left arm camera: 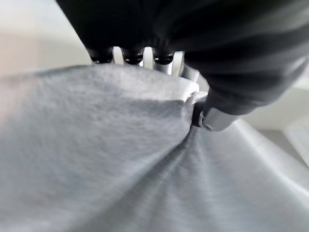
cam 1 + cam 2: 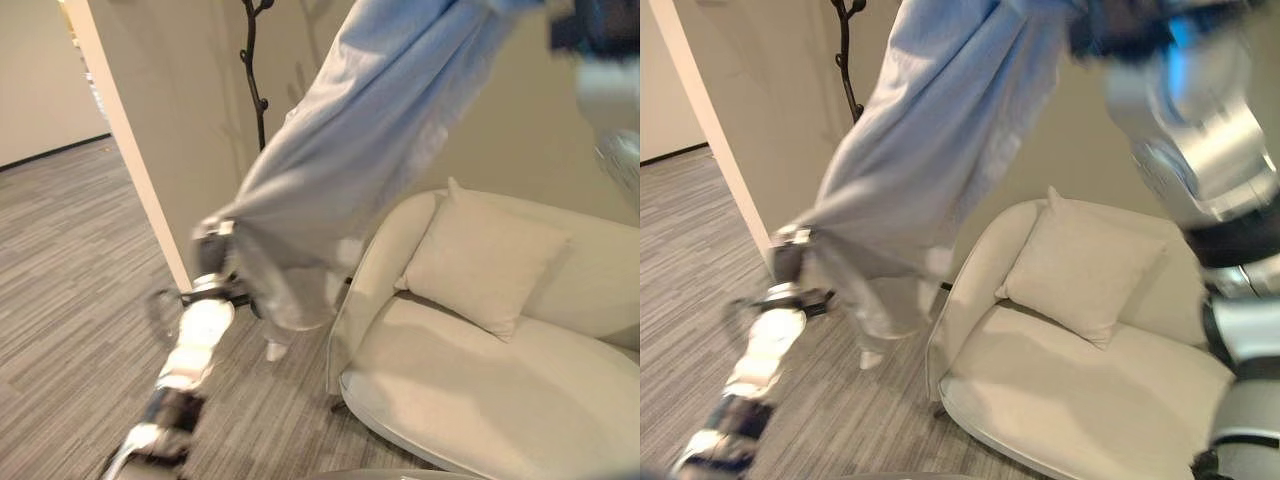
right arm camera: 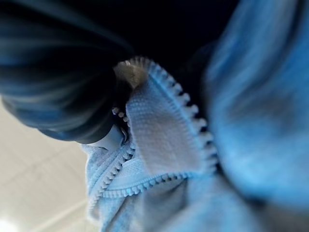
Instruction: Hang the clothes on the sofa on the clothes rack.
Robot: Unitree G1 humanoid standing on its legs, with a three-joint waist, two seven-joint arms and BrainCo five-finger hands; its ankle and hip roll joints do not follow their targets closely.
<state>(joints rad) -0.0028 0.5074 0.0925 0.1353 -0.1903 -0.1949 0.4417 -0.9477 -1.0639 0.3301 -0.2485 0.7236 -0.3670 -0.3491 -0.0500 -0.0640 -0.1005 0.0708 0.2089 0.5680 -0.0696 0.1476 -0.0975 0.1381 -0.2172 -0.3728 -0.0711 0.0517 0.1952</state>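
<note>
The pale blue zip jacket (image 2: 350, 170) runs off the top edge, hides most of the black clothes rack (image 2: 252, 70), and covers the left hand's (image 2: 215, 250) fingertips.

a cream sofa (image 2: 520, 400) stands on grey striped carpet (image 2: 70, 290); a cream cushion (image 2: 485, 262) rests on its seat.

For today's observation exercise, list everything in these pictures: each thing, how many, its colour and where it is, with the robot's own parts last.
zip-up garment: one, light blue-grey, held up in the air between both hands, clear of the sofa.
clothes rack: one, black, branch-like, behind the garment by the wall.
sofa: one, cream, rounded, low on the right.
cushion: one, cream, leaning on the sofa back.
wall: beige, behind the rack.
carpet: grey, striped.
left hand: pinching the garment's lower part.
right hand: at the top, clutching the zipper edge.
</note>
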